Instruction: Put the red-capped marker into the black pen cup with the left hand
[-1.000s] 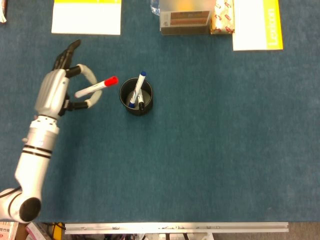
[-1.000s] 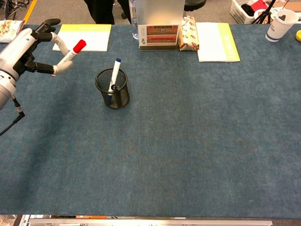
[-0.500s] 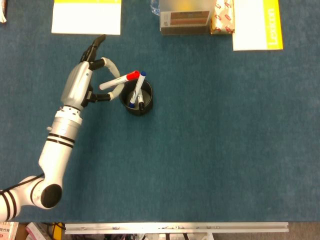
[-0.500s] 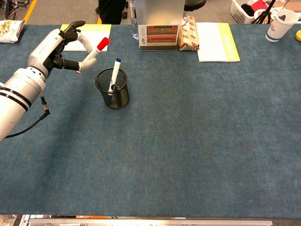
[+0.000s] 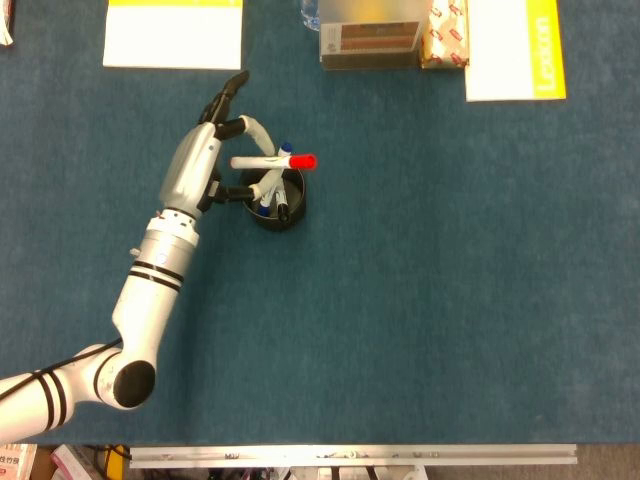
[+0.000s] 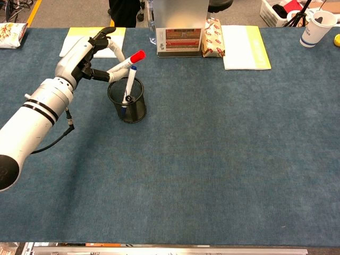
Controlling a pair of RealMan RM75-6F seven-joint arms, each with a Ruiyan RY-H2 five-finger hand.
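Observation:
My left hand (image 5: pixel 213 150) (image 6: pixel 87 53) pinches the white, red-capped marker (image 5: pixel 274 161) (image 6: pixel 127 60) around its middle. The marker lies nearly level above the black mesh pen cup (image 5: pixel 273 203) (image 6: pixel 126 102), its red cap pointing right past the cup's rim. Inside the cup stand a blue-capped marker (image 6: pixel 129 82) and another dark pen. My other fingers are spread toward the far side of the table. The right hand is in neither view.
A white and yellow notepad (image 5: pixel 173 33) lies at the far left. A clear stand with a card (image 5: pixel 370 35), a snack packet (image 5: pixel 445 35) and a white and yellow booklet (image 5: pixel 515 48) line the far edge. A paper cup (image 6: pixel 314 26) stands far right.
My left hand has carried the red-capped marker rightward from left of the cup to directly above it. The marker has turned closer to level.

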